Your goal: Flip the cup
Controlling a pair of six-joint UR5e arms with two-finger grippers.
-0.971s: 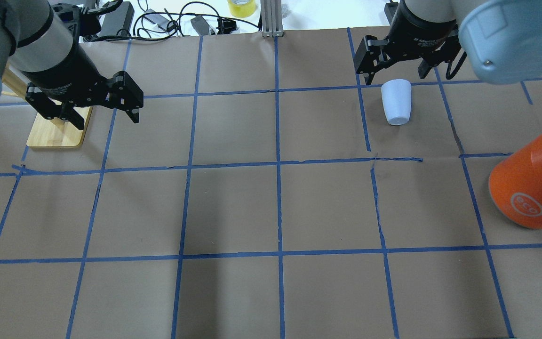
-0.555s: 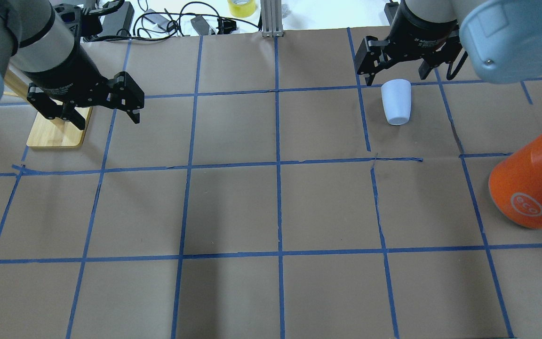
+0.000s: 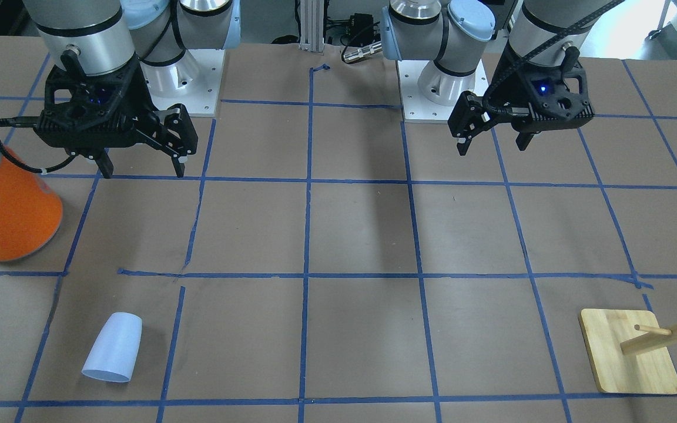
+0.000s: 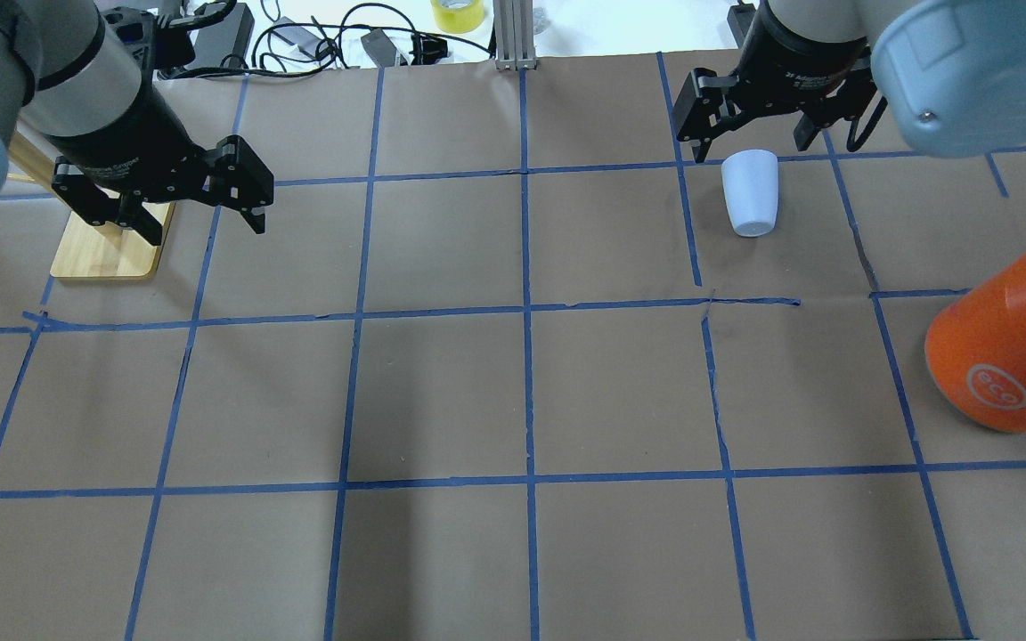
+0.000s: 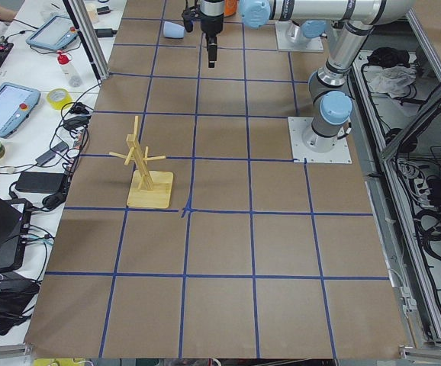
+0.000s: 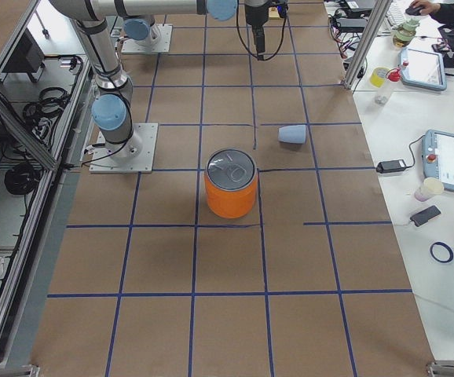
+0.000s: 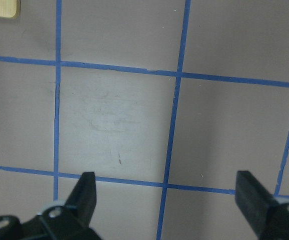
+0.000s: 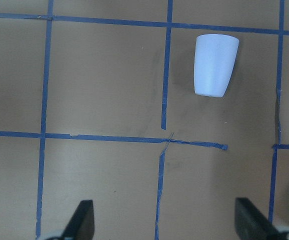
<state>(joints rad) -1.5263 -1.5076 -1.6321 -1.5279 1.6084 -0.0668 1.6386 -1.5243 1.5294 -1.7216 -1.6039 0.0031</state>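
Right claw (image 3: 143, 169) is hanging wide open, empty; left claw (image 3: 491, 147) likewise. Cup (image 4: 750, 203) is lying on its side on the desk (image 4: 442, 401), beyond my right claw. Risk, I'm judging: an off-centre pinch rolling the smooth taper away toward the orange can (image 4: 1003, 356).

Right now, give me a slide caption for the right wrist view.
Open right gripper above the taped table, cup lying on its side beyond it.
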